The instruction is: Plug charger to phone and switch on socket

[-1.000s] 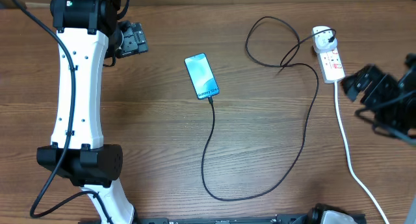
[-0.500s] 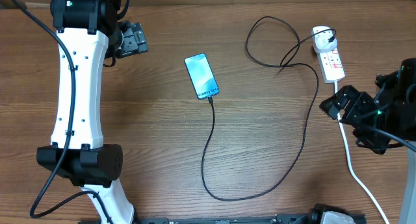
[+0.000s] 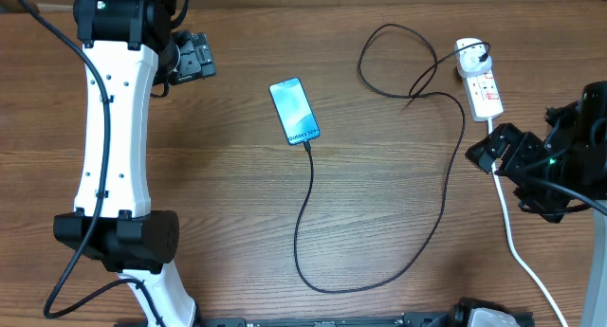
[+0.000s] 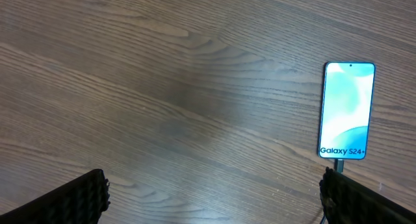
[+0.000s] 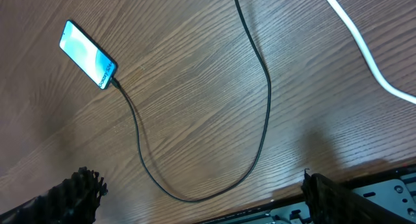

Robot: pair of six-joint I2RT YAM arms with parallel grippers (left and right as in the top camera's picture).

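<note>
The phone (image 3: 294, 110) lies screen up on the wooden table, its light-blue screen lit; it also shows in the left wrist view (image 4: 348, 110) and the right wrist view (image 5: 88, 54). The thin black charger cable (image 3: 313, 208) has its tip in the phone's lower end, loops across the table (image 5: 260, 120) and runs to an adapter (image 3: 471, 54) plugged into the white power strip (image 3: 482, 88). My left gripper (image 3: 194, 59) is open and empty, far left of the phone. My right gripper (image 3: 501, 150) is open and empty, just below the strip.
The strip's thick white cord (image 3: 512, 237) runs down the right side to the front edge and crosses the right wrist view (image 5: 364, 49). The left arm's white column (image 3: 116, 147) stands at the left. The table's front edge (image 5: 364, 185) is well below the right gripper.
My right arm moved left and down from the far right edge to just below the power strip, then stayed nearly still. The left arm, phone and cable have not moved.
</note>
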